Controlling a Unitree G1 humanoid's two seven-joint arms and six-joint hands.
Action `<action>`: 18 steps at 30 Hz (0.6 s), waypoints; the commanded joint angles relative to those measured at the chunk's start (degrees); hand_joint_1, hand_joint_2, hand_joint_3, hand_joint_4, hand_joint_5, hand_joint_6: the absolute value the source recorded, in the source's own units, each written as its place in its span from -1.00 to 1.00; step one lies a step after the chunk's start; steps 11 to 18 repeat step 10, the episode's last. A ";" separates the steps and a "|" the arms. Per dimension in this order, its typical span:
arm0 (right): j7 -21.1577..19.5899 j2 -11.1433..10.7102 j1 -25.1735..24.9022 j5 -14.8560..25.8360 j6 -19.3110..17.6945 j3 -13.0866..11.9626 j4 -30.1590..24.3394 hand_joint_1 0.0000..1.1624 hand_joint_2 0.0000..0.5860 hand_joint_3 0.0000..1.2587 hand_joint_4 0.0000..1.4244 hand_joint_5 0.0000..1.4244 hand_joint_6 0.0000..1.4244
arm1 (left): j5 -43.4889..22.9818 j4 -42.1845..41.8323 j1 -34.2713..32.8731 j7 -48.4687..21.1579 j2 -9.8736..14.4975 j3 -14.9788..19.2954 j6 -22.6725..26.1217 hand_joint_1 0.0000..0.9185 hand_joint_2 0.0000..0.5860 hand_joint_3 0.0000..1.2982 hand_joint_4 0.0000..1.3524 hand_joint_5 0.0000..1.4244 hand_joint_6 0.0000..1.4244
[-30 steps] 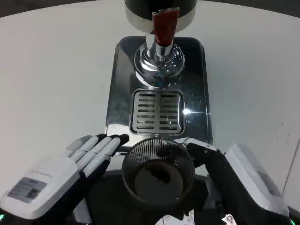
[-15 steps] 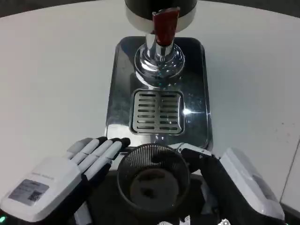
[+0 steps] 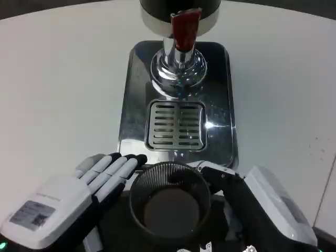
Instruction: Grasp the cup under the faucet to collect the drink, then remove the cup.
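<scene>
The ribbed dark cup (image 3: 169,202), near of the drip tray (image 3: 178,100), is held by the right hand (image 3: 262,210), beside the flat-fingered left hand (image 3: 68,202); apparently light, thin-walled and crushable, so grip mid-wall gently.

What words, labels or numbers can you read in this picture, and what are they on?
Nothing can be read for certain.
Grey label on the back of the left hand: printed lines and a square code, too small and blurred to read.
Dispenser, cup and right hand: no text visible.
</scene>
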 commanded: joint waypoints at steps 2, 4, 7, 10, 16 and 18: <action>-0.21 0.70 -0.27 0.46 -2.14 0.47 -1.51 0.74 -0.44 0.58 0.69 0.76 1.00 | 0.08 0.13 0.92 0.56 0.88 -0.73 -0.59 -0.68 -0.86 -1.00 -1.00 -1.00 -1.00; -0.23 0.69 -0.26 0.47 -2.13 0.46 -1.49 0.74 -0.44 0.58 0.69 0.77 1.00 | -0.03 0.16 0.91 0.51 0.95 -0.79 -0.50 -0.68 -0.86 -1.00 -1.00 -1.00 -1.00; -0.30 0.66 -0.12 0.47 -2.15 0.45 -1.51 0.74 -0.44 0.59 0.69 0.76 1.00 | -0.15 0.22 0.91 0.44 1.00 -0.89 -0.42 -0.68 -0.86 -1.00 -1.00 -1.00 -1.00; -0.37 0.61 0.13 0.52 -2.21 0.41 -1.60 0.74 -0.44 0.59 0.69 0.76 1.00 | -0.29 0.32 0.79 0.44 1.00 -1.01 -0.30 -0.68 -0.86 -1.00 -1.00 -1.00 -1.00; -0.37 0.61 0.13 0.52 -2.21 0.41 -1.60 0.74 -0.44 0.59 0.69 0.76 1.00 | -0.29 0.32 0.79 0.44 1.00 -1.01 -0.30 -0.68 -0.86 -1.00 -1.00 -1.00 -1.00; -0.37 0.61 0.13 0.52 -2.21 0.41 -1.60 0.74 -0.44 0.59 0.69 0.76 1.00 | -0.29 0.32 0.79 0.44 1.00 -1.01 -0.30 -0.68 -0.86 -1.00 -1.00 -1.00 -1.00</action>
